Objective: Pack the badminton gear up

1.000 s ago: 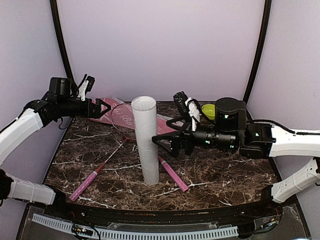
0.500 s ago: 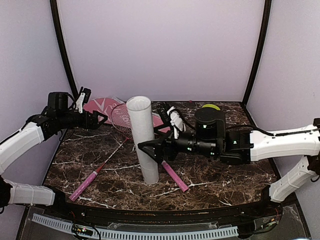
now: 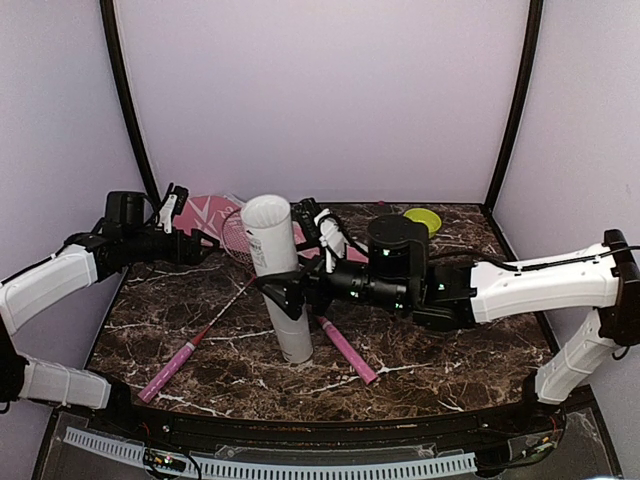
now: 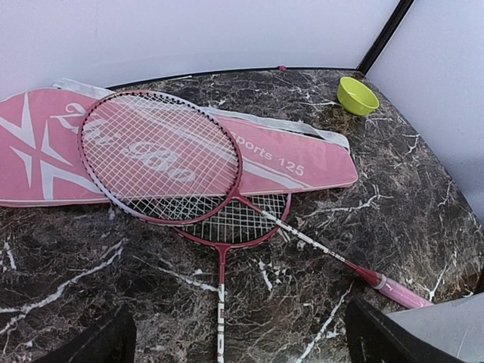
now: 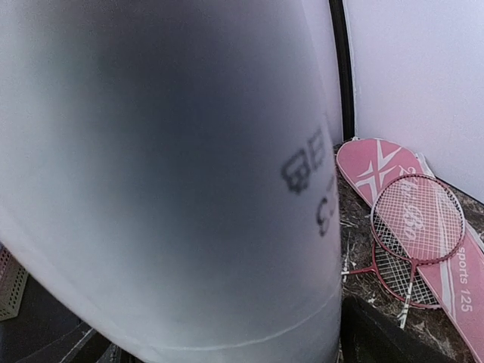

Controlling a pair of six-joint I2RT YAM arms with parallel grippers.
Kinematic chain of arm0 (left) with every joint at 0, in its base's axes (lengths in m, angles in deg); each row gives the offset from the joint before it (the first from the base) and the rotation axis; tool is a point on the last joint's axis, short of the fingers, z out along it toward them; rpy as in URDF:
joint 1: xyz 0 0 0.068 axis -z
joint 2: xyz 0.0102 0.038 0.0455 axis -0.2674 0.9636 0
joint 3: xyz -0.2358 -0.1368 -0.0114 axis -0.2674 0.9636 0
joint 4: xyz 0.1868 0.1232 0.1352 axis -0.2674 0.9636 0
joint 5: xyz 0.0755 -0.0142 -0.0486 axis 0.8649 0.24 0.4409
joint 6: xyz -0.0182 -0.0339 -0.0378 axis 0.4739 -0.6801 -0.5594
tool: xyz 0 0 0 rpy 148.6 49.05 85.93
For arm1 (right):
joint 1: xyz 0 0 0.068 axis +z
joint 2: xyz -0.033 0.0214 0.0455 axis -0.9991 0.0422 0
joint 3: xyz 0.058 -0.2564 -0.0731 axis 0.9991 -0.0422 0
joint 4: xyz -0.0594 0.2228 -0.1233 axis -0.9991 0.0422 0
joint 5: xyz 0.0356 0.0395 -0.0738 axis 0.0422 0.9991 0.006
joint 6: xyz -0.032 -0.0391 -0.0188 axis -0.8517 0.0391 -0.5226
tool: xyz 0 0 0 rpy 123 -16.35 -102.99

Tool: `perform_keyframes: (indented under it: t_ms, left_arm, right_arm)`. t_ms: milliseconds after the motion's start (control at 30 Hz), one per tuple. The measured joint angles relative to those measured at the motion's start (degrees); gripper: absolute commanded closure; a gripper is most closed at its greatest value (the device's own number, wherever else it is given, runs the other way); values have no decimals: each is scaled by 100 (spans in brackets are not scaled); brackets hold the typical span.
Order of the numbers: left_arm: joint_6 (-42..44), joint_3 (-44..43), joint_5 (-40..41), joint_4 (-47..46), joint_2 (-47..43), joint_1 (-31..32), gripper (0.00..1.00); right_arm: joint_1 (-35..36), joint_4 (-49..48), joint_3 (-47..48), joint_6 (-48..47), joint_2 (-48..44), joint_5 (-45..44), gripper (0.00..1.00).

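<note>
The dark marbled table (image 3: 450, 340) carried a long pink racket cover (image 4: 302, 162) flat along its far side, with a lime-green bowl (image 4: 358, 95) well apart from it near the far right corner. The first racket (image 4: 159, 155) lay with its head on the cover, overlapping the head of the second racket (image 4: 238, 219), and both shafts ran out onto bare stone. A tall white tube (image 3: 280, 290) stood tilted near the middle, its foot between the two handle ends.

Seemingly two rackets (image 4: 159, 159), one tube (image 3: 275, 270), one cover (image 4: 302, 162), one bowl (image 4: 358, 95).
</note>
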Motion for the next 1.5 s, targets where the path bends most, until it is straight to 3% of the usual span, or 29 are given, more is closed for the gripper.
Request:
perform_keyframes:
  t_ms: [100, 133, 167, 233, 633, 900, 1200, 1500]
  left_arm:
    - [-35, 46, -61, -11, 39, 0, 2]
    - [-37, 59, -66, -9, 39, 0, 2]
    - [-37, 70, -68, -9, 33, 0, 2]
    - [-37, 103, -57, -11, -11, 0, 2]
    - [-13, 210, 55, -17, -343, 0, 2]
    - [2, 210, 50, -17, -297, 0, 2]
    - [33, 210, 48, -15, -57, 0, 3]
    - [44, 203, 48, 74, 363, 0, 4]
  right_arm:
    - [0, -61, 68, 0, 20, 0, 3]
    - [0, -74, 81, 0, 20, 0, 47]
    - [2, -87, 90, -7, 20, -247, 54]
    - [9, -103, 92, -254, 20, -697, 57]
    - [7, 164, -107, -730, -542, -1853, 56]
    - [-302, 1864, 374, -688, -1504, -2551, 53]
    - [-2135, 3901, 538, -42, -2785, -2693, 52]
    - [-4223, 5888, 745, 170, -2188, -1615, 53]
